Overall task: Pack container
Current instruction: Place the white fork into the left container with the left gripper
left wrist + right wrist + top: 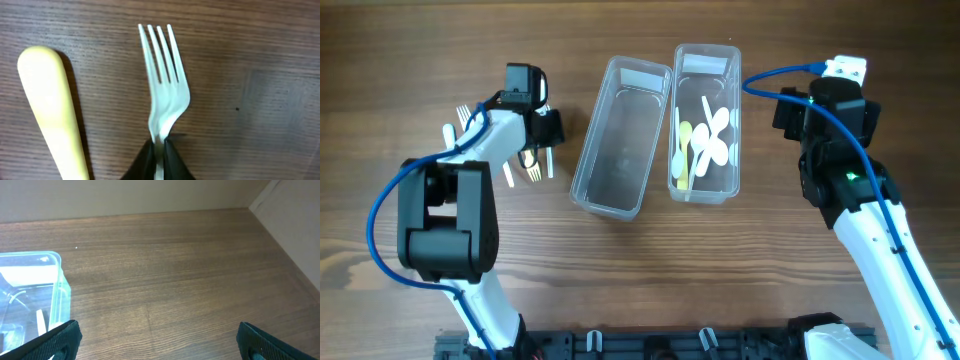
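Observation:
Two clear plastic containers stand mid-table: the left one (618, 135) is empty, the right one (705, 120) holds white and pale yellow plastic spoons (712, 140). Loose plastic cutlery (533, 170) lies at the left. My left gripper (545, 128) is shut on the neck of a white plastic fork (162, 80), tines pointing away, just above the wood. A pale yellow utensil handle (50, 107) lies beside it. My right gripper (157, 342) is open and empty, right of the right container, whose corner (35, 280) shows in the right wrist view.
Brown wooden table (440, 290). A white fork (463, 112) and other white utensils (507, 172) lie near the left arm. A pale wall edge (280, 200) shows beyond the table's far right side.

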Controlling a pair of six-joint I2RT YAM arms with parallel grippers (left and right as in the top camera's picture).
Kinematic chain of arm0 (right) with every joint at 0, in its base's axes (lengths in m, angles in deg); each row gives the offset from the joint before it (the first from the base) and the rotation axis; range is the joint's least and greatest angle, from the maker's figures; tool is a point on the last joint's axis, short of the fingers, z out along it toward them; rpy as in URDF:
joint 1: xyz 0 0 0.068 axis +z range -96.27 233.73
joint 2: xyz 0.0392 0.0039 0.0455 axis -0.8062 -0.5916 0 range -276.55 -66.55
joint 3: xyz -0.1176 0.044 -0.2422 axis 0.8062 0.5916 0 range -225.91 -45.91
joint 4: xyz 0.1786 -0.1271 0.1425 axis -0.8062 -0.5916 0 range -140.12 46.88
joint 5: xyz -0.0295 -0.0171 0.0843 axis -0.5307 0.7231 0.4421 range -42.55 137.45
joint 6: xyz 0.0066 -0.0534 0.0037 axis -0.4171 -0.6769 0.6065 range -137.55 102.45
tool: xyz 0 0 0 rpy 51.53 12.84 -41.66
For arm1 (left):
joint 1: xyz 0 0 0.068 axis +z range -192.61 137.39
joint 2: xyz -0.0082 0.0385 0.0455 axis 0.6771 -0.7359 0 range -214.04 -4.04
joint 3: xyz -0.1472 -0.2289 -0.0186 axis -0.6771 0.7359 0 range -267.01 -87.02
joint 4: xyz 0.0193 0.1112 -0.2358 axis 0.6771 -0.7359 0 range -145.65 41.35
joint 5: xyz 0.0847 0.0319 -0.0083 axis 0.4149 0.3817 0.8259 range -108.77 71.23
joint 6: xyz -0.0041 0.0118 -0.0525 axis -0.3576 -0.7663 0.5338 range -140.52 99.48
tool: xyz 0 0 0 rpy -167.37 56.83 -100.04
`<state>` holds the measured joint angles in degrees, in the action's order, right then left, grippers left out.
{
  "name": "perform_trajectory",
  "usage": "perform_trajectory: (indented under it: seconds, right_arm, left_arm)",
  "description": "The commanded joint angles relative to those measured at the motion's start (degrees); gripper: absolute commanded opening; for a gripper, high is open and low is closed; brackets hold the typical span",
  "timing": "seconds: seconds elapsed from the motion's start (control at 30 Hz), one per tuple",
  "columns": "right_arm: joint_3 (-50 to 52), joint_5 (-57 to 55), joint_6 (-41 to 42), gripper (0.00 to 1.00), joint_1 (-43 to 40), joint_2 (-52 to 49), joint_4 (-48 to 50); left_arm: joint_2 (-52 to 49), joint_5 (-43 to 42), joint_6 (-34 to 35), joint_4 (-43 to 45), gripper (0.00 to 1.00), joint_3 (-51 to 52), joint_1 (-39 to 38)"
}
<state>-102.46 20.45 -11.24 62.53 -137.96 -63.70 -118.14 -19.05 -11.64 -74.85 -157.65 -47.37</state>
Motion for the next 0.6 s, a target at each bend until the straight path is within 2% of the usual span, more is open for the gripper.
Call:
perform_trajectory:
  seconds: [0.0,0.13,0.3,0.37,0.57]
  right_arm:
    - [-0.74,0.33,-0.33,1.00,-0.04,-0.37,0.13]
    - [-0.74,0.33,-0.31,1.00,-0.04,-0.37,0.13]
    - [-0.74,0.33,-0.33,1.00,-0.04,-0.37,0.13]
    - [-0.74,0.33,-0.33,1.00,-0.04,-0.37,0.13]
    - [-0.74,0.33,-0.33,1.00,-0.04,-0.37,0.13]
  left_arm:
    - [-0.26,-0.26,0.57,-2.25,0.04,0.20,0.15]
    - [6.67,-0.24,0.57,-2.69,0.04,-2.25,0.15]
    - [23.15,-0.42,0.85,-4.42,0.04,-6.64,-1.44]
    - [30.27,-5.09,0.81,-6.27,0.04,-6.64,-4.81]
    - [31.23,-8.44,1.03,-13.31,0.04,-6.62,-12.87]
